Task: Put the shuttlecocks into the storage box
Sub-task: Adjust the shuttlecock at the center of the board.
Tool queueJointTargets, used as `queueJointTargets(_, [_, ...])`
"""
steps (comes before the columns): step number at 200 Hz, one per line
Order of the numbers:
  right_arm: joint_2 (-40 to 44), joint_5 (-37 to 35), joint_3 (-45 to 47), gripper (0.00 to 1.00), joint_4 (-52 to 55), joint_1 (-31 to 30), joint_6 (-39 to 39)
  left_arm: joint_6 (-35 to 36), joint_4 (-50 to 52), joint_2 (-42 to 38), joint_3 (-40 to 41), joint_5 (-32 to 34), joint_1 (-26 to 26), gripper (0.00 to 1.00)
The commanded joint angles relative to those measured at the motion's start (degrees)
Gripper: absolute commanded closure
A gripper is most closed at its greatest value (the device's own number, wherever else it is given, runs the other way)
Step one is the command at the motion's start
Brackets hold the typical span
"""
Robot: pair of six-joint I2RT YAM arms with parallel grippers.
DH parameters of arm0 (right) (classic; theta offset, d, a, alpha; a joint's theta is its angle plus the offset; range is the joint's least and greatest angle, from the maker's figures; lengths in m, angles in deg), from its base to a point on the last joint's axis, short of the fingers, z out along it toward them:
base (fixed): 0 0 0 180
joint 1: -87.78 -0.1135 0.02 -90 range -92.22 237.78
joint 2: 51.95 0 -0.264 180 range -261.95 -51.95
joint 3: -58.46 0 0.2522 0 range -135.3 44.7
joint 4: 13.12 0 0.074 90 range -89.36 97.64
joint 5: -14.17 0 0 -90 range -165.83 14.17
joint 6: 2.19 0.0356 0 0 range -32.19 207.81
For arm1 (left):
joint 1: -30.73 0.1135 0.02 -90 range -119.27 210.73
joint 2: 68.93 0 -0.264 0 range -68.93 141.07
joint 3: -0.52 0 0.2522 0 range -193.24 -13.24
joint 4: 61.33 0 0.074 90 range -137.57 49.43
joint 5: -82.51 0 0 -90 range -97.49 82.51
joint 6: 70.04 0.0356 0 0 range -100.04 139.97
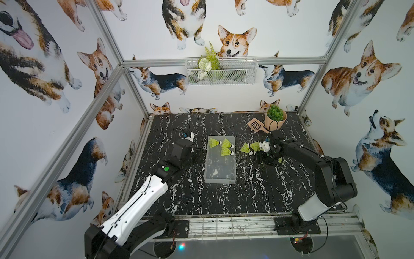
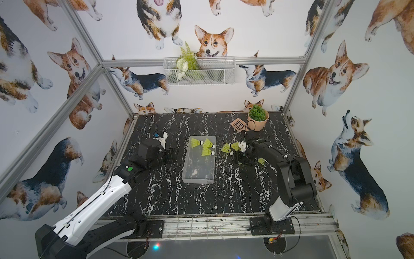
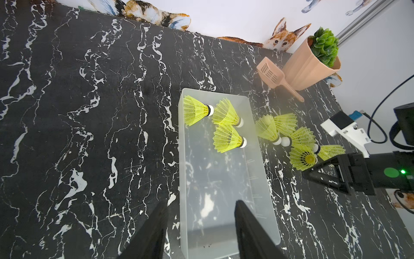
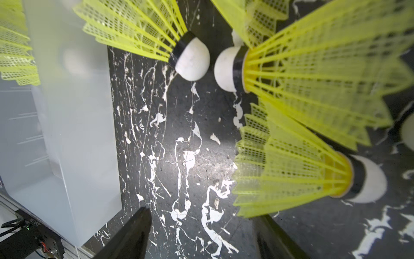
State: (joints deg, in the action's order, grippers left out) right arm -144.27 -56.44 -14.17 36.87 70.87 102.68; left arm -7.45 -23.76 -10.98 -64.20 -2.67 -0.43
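Observation:
The storage box (image 1: 220,177) lies lengthwise mid-table and is also in the left wrist view (image 3: 226,201). Three shuttlecocks (image 1: 214,142) (image 1: 226,143) (image 1: 226,151) rest at its far end. Several more shuttlecocks (image 3: 266,127) (image 3: 301,136) (image 3: 302,157) cluster on the table just right of the box. My right gripper (image 4: 201,215) is open and low beside that cluster. One shuttlecock's skirt (image 4: 291,179) overlaps one of its fingertips, with bare table between the jaws. My left gripper (image 3: 199,208) is open and empty at the box's left wall.
A peach pot with a green plant (image 1: 275,116) and a peach scoop (image 1: 255,124) stand at the back right, close behind the right arm. A white wire basket (image 1: 220,70) hangs on the back wall. Metal frame rails edge the table.

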Motion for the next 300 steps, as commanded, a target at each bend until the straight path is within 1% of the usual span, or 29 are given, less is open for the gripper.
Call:
queueJointTargets(1, [1.6, -0.5, -0.1, 0.25, -2.1, -0.5, -2.2, 0.3, -0.6, 0.0, 0.2, -0.1, 0.0, 0.49])
queueJointTargets(22, [5.9, -4.2, 1.8, 0.26, -2.6, -0.6, -3.8, 0.5, -0.5, 0.0, 0.2, 0.1, 0.0, 0.49])
queueJointTargets(50, [12.0, -11.8, 5.4, 0.28, -3.7, -0.5, -4.3, 0.6, -0.8, 0.3, 0.3, 0.3, 0.0, 0.49])
queueJointTargets(69, [13.5, -14.9, 7.1, 0.28, -3.8, 0.3, -5.0, 0.6, -0.9, 0.5, 0.2, -0.1, 0.1, 0.48])
queueJointTargets(96, [11.3, -14.2, 6.8, 0.25, -2.6, 2.2, -5.8, 0.6, -1.3, 0.8, 0.4, -0.1, 0.0, 0.49])
queueJointTargets(190, [1.8, -15.6, 2.0, 0.14, -3.3, 2.4, -14.2, 1.3, -0.5, 0.8, 0.2, 0.5, 0.1, 0.48])
queueJointTargets(218, [0.3, -14.2, 1.4, 0.11, -4.6, 2.5, -16.3, 1.4, -0.4, 0.8, 0.2, 0.6, 0.1, 0.48])
queueJointTargets(251, [-2.5, -11.5, -0.1, 0.11, -4.6, 2.5, -18.6, 1.5, -0.3, 1.2, 0.1, 0.5, 0.1, 0.48])
queueJointTargets(267, [-3.9, -9.0, -1.3, 0.11, -3.7, 2.5, -19.2, 1.5, -0.3, 1.1, 0.0, 0.5, 0.1, 0.48])
queueJointTargets(282, [-5.4, -7.7, -2.2, 0.12, -2.4, 2.5, -18.9, 1.5, -0.1, 1.1, 0.0, 0.6, 0.1, 0.48])
queueJointTargets(300, [-5.2, -6.4, -1.9, 0.13, -1.6, 2.0, -17.9, 1.5, -0.1, 0.9, 0.1, 0.6, 0.1, 0.48])
